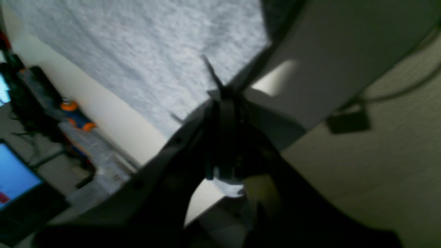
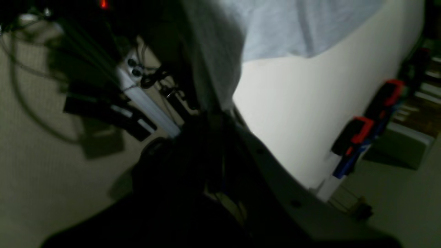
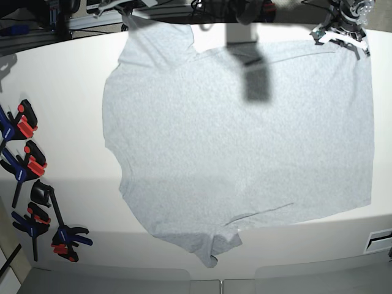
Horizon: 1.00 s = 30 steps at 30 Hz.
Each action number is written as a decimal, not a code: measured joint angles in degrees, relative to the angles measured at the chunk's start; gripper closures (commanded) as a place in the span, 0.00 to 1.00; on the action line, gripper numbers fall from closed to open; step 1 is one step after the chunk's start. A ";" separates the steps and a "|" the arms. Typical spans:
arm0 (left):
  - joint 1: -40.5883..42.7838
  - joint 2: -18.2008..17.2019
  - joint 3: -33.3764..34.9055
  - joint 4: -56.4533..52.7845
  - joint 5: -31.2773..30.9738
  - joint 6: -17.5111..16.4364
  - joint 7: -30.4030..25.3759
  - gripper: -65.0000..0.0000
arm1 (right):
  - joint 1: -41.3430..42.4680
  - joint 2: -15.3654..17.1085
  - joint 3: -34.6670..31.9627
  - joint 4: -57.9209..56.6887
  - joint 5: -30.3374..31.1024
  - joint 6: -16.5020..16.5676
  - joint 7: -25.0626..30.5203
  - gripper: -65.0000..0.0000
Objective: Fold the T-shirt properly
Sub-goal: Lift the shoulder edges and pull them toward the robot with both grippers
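The light grey T-shirt (image 3: 245, 141) lies spread out, plain side up, over most of the white table (image 3: 61, 92). My right gripper (image 3: 125, 9) is at the far left corner, shut on the shirt's sleeve. In the right wrist view the grey cloth (image 2: 213, 69) runs down into the closed jaws of the right gripper (image 2: 215, 113). My left gripper (image 3: 341, 32) is at the far right corner, shut on the shirt's edge. The left wrist view shows the left gripper (image 1: 222, 94) with its dark fingers together at the edge of the cloth (image 1: 137, 51).
Several black, red and blue clamps (image 3: 27, 162) line the table's left edge, and they also show as clamps (image 2: 361, 134) in the right wrist view. A blurred dark block (image 3: 254, 79) hangs over the shirt's far middle. A lit screen (image 1: 13, 175) stands off the table.
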 measured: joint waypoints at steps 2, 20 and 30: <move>0.00 -1.44 0.04 0.00 -0.09 0.44 -1.46 1.00 | 0.37 0.02 0.00 0.92 -1.31 -0.04 -0.09 1.00; -5.73 -8.90 0.07 -0.07 6.71 14.16 -13.51 1.00 | 28.00 -5.95 -0.07 1.31 11.02 2.86 3.54 1.00; -15.30 -8.90 0.15 -0.15 -13.84 14.19 -17.31 1.00 | 40.41 -12.59 -0.11 -2.75 14.21 3.69 6.51 1.00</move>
